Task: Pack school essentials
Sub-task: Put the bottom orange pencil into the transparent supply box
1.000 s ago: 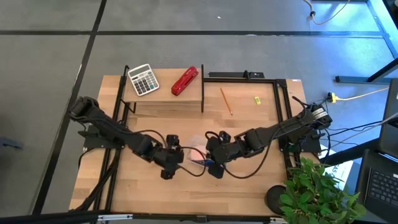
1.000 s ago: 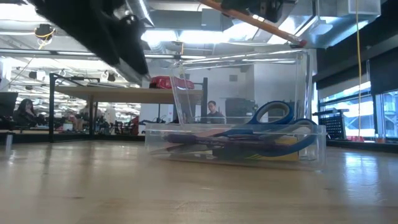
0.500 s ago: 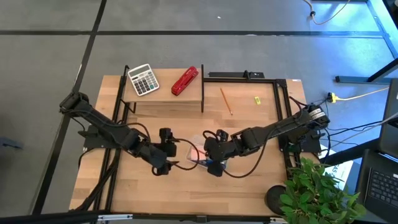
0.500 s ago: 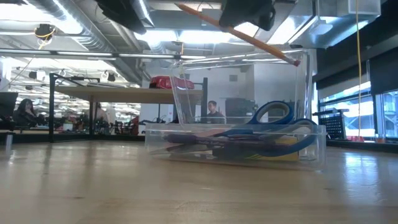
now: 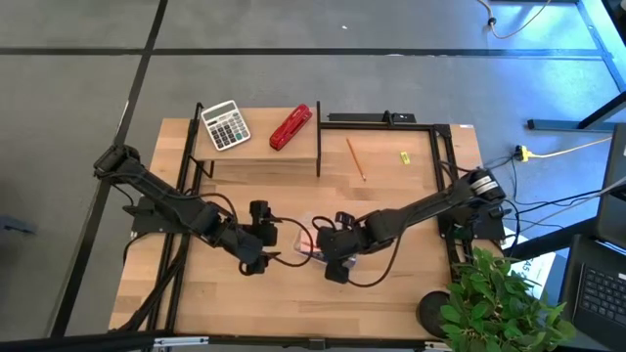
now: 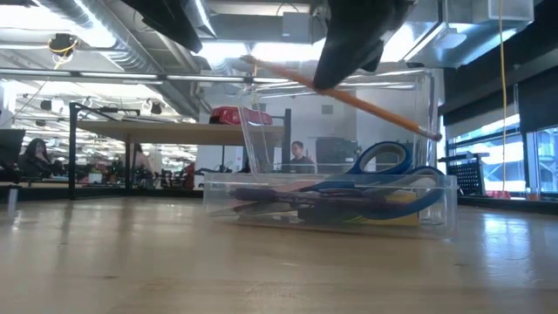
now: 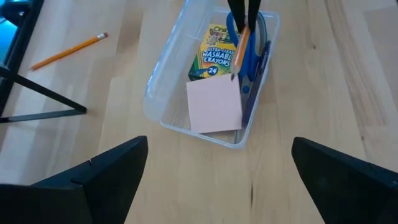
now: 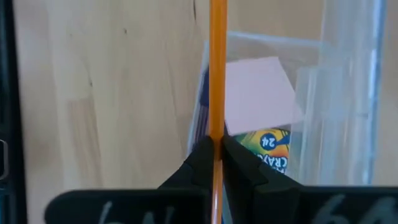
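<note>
Right gripper (image 8: 216,163) clamps a thin orange pencil (image 8: 217,74), tilted above the clear plastic box (image 7: 168,81) mid-table; its contents partly hidden; left gripper (image 5: 256,238) spread wide beside it.

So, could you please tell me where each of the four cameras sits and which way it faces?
High view: overhead, straight down on the table; both arms show.
Low view: table height, level through the clear box; arms overhead.
Left wrist view: looks down on the box holding crayon box, pink sticky-note pad, scissors; own open fingers.
Right wrist view: along the orange pencil its fingers pinch.
Both wrist views share box and pencil.
</note>
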